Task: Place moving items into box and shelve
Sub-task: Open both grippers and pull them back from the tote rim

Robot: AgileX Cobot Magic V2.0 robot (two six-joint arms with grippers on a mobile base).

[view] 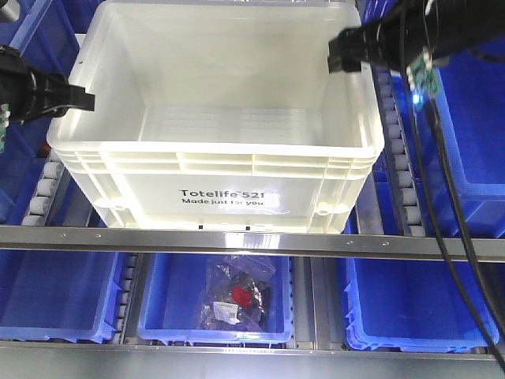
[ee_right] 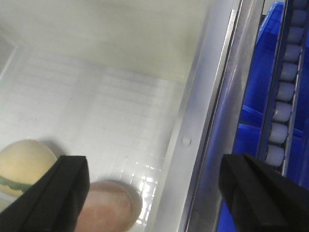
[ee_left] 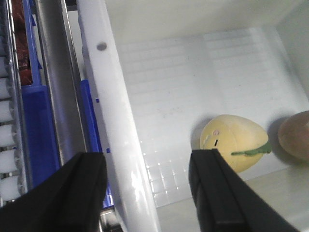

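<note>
The white box (view: 213,170) stands on the shelf rollers with its printed side toward the front. My left gripper (ee_left: 149,193) is open and straddles the box's left rim (ee_left: 116,125), one finger outside and one inside. Over on the right rim (ee_right: 193,145) my right gripper (ee_right: 154,193) is open and straddles it the same way. Both moving items lie on the box's grid floor: the pale yellow one (ee_left: 231,145) and the pinkish one (ee_left: 297,135) side by side. In the right wrist view the pinkish item (ee_right: 108,208) is near the right wall and the yellow item (ee_right: 24,162) beyond it. The front wall hides both in the front view.
Blue bins (view: 465,142) flank the box, and roller tracks (view: 398,158) run beside it. A metal shelf rail (view: 252,241) crosses in front. On the lower shelf another blue bin (view: 170,304) holds a clear bag (view: 237,296) with a red thing inside.
</note>
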